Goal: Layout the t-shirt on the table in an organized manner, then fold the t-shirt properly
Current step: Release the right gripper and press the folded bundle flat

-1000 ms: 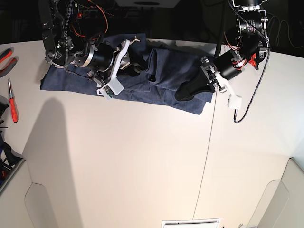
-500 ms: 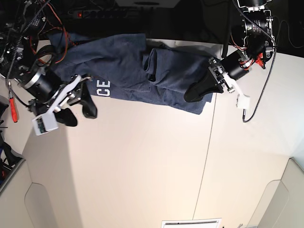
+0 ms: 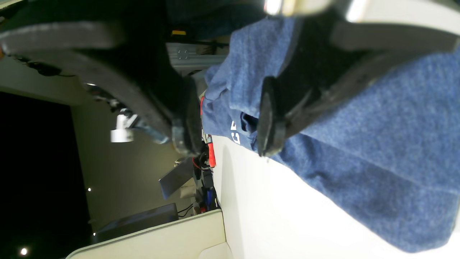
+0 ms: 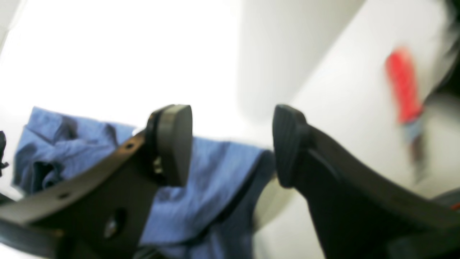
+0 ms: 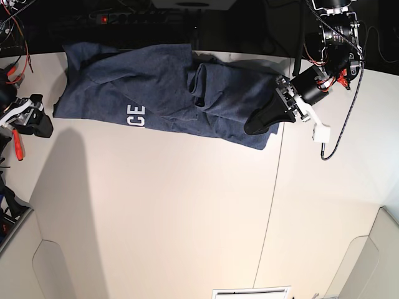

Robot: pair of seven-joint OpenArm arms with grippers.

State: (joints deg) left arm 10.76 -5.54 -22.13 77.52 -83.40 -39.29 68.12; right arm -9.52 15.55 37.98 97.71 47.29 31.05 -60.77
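A: What has changed?
B: On the wide cream table (image 5: pixel 187 218), one dark navy heathered t-shirt (image 5: pixel 168 93) lies bunched across the upper frame. The right gripper (image 5: pixel 28 124), jaws spread and empty, has let go and retreated to the left edge.
A: And the other?
B: The left gripper (image 5: pixel 260 121), jaws spread, straddles the shirt's right end. Spreading seems unfinished.

White block capitals "CE" stand on the wrinkled, heathered dark navy-blue cotton t-shirt (image 5: pixel 168 93), near its left front edge on the far half of the table; in the left wrist view only part of that lettering shows, too partial to read.
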